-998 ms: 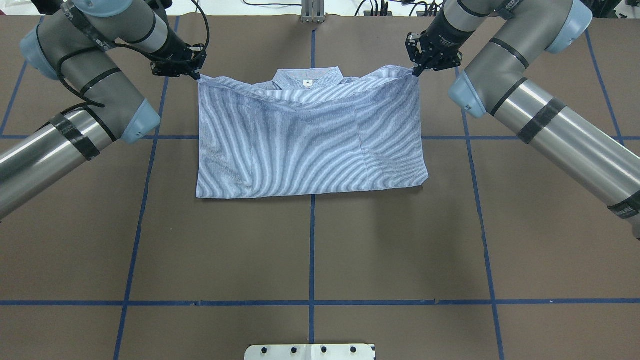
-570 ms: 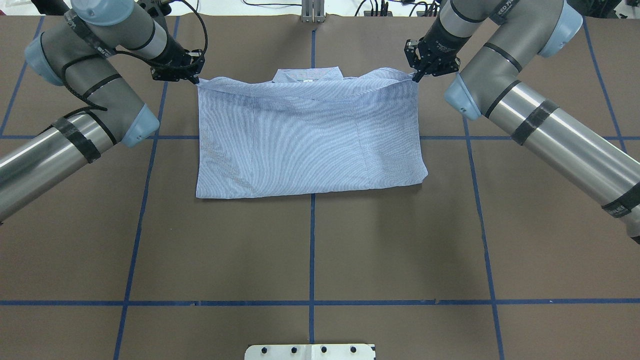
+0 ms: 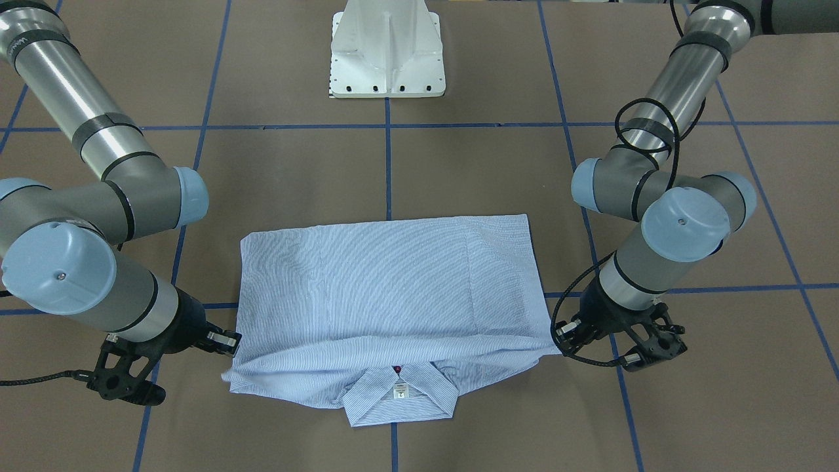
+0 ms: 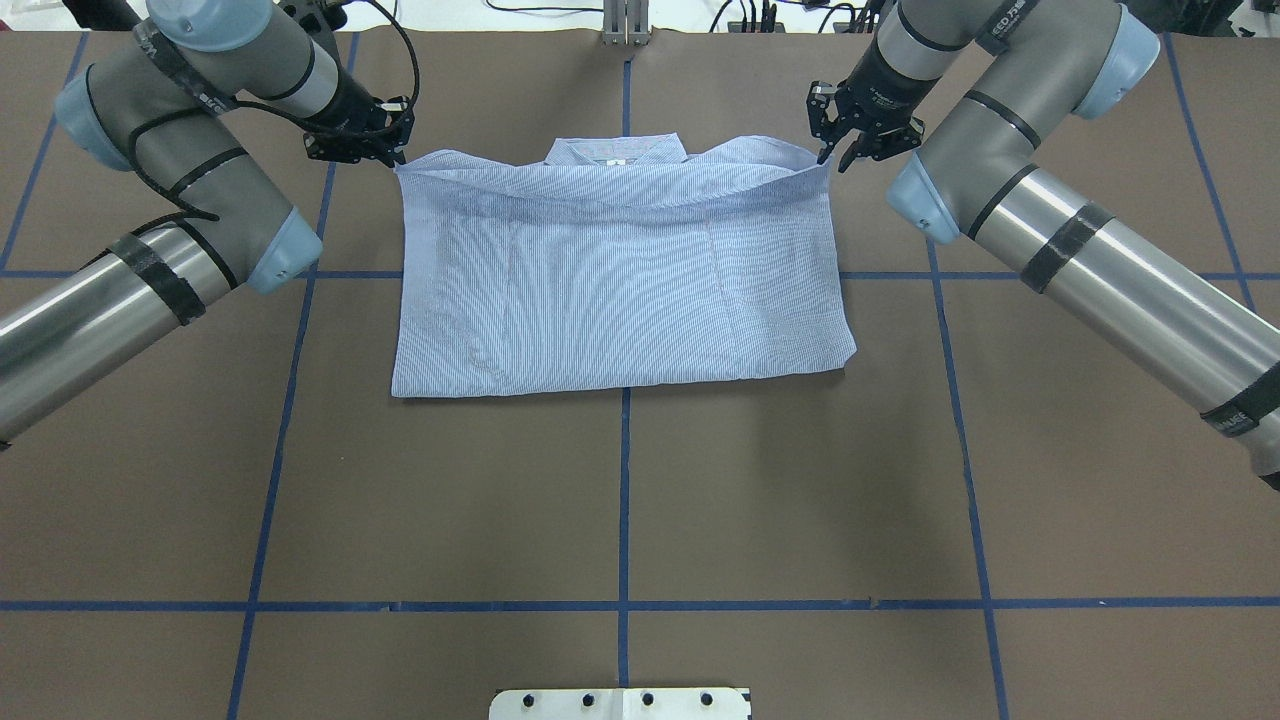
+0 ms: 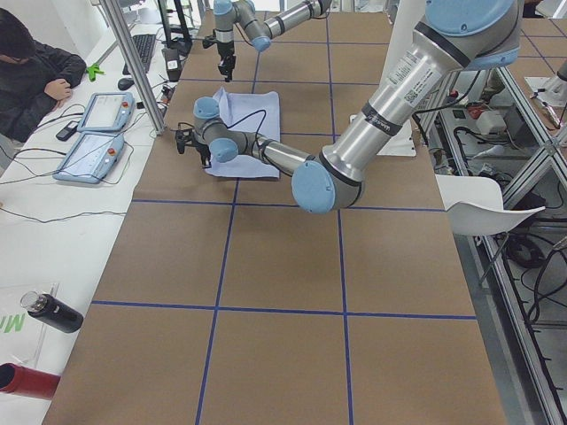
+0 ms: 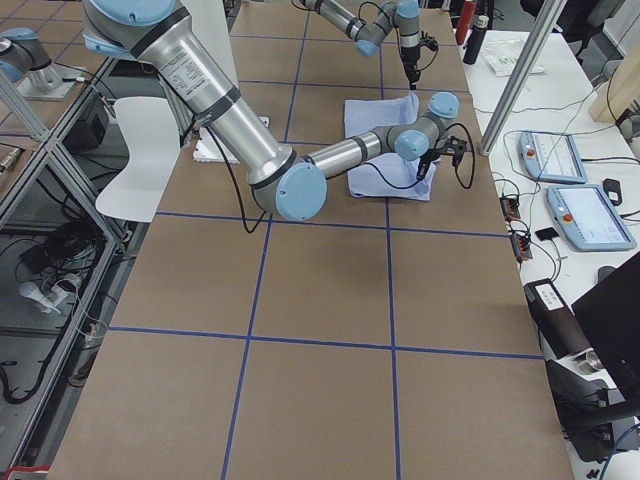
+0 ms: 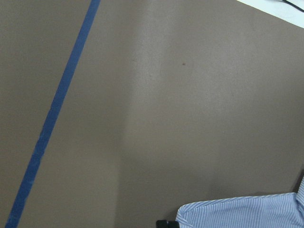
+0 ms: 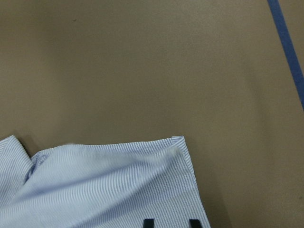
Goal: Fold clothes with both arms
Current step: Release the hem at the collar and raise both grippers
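Hem-to-collar fold is judged just released: shirt lies mid-table, upper layer still dropping at its far edge, left gripper and right gripper parted at its far corners; withdrawal is called for.

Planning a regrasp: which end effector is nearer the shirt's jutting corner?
Right end effector, up the same edge from the corner; left end effector diagonally across the shirt.

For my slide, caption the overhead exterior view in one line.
Striped shirt lies folded on the taped table, collar at the far edge, left gripper and right gripper at its far corners.
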Robot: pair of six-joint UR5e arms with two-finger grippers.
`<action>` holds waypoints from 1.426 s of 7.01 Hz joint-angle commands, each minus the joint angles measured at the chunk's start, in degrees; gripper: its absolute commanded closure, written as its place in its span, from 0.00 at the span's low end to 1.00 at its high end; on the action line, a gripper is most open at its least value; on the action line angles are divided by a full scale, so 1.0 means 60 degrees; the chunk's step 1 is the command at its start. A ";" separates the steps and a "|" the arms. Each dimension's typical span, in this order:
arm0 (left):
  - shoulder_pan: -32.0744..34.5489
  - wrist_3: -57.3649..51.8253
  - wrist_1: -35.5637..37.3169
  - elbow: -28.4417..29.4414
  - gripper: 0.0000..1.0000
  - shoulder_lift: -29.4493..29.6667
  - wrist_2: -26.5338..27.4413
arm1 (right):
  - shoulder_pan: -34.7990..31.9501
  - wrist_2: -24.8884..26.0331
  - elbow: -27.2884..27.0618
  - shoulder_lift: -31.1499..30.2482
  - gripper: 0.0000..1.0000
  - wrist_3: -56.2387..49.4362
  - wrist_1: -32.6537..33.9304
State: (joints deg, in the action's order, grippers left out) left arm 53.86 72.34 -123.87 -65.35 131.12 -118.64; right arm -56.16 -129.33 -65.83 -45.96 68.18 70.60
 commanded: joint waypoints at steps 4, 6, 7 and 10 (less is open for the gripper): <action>0.0178 -0.0001 0.1025 -0.1348 0.01 -0.0305 -0.0031 | 0.0304 -0.0257 -0.2028 -0.1312 0.00 -0.0128 0.0070; 0.0178 0.0188 0.1877 -0.2420 0.01 -0.0482 -0.0031 | 0.1139 -0.0184 -0.3335 -0.2383 0.00 0.0003 0.0114; 0.0178 0.0451 0.2069 -0.2700 0.01 -0.0468 -0.0046 | 0.1360 -0.0155 -0.3703 -0.2838 0.00 0.0004 0.0114; 0.0134 0.0717 0.2728 -0.3448 0.01 -0.0467 -0.0046 | 0.1786 0.0006 -0.3780 -0.3311 0.01 0.0004 0.0099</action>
State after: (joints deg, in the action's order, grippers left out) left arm 54.77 76.03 -109.07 -84.31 128.32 -118.91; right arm -46.36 -129.58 -88.33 -64.87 68.20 71.20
